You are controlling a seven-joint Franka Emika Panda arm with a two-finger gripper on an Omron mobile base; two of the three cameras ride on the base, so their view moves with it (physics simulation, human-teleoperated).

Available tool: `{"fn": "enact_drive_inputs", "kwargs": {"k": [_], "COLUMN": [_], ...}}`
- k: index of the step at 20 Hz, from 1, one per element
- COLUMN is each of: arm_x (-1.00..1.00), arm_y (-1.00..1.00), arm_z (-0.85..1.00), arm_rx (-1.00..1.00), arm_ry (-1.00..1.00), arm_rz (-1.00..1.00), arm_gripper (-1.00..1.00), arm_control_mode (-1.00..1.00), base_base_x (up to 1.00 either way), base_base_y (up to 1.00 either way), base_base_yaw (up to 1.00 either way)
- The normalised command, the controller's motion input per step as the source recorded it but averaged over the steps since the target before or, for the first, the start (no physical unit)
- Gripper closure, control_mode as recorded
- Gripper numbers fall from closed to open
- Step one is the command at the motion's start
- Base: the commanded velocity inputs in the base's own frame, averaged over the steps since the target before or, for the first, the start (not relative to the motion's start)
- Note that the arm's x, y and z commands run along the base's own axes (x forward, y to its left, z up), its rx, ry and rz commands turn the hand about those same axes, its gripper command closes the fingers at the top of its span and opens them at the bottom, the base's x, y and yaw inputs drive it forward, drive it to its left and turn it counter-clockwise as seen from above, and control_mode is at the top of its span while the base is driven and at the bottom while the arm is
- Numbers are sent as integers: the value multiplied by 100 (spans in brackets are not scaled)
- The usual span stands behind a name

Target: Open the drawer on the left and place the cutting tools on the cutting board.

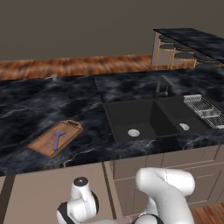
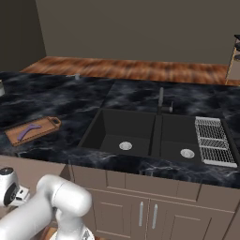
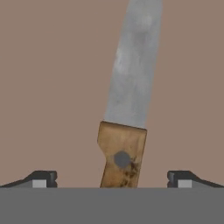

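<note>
On the taupe-brown floor of the drawer (image 3: 48,87), seen through the hand view, the knife (image 3: 127,109) lay flat, its silver blade running up and away from your gripper (image 3: 112,179) and leaning a little to the right, its brown wooden handle with a grey rivet nearest the camera. You had the two dark fingertips (image 3: 41,178) standing wide apart, one on each side of the handle, with bare drawer floor between each tip and the wood (nothing was clamped, and neither tip touched the knife).

Take the sink (image 1: 153,120) as your landmark for the rest. In the left base view the cutting board (image 1: 56,138) lay on the black marble counter (image 1: 52,105) well to the left of the sink, turned at a slant, near the counter's front edge. The purple peeler (image 1: 57,138) rested on top of that board, about at its middle. The right base view showed the same pair, board (image 2: 33,130) and peeler (image 2: 27,131), again left of the sink. A wire rack (image 2: 213,140) lay over the right-hand basin of the sink, and the faucet (image 2: 161,101) rose behind it. Your white arm (image 1: 168,192) bent low in front of the cabinets below the sink, reaching down to the left.
</note>
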Motion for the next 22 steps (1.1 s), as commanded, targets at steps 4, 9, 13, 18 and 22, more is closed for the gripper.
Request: {"fn": "enact_drive_inputs", "kwargs": {"k": [4, 9, 13, 18, 22], "arm_x": [0, -1, -31, -30, -11], "arm_y": [1, 0, 0, 0, 10], "arm_z": [-21, 1, 40, 94, 100], "arm_rx": [0, 0, 0, 2, 2], "arm_ry": [0, 0, -4, -15, -17], "arm_rz": [0, 0, -2, -8, -12], "arm_gripper": [100, 100, 100, 100, 100], "arm_control_mode": [-100, -100, -100, -100, -100], "base_base_x": [0, 0, 0, 0, 0], "base_base_y": [0, 0, 0, 0, 0], "base_base_yaw": [0, 0, 0, 0, 0]}}
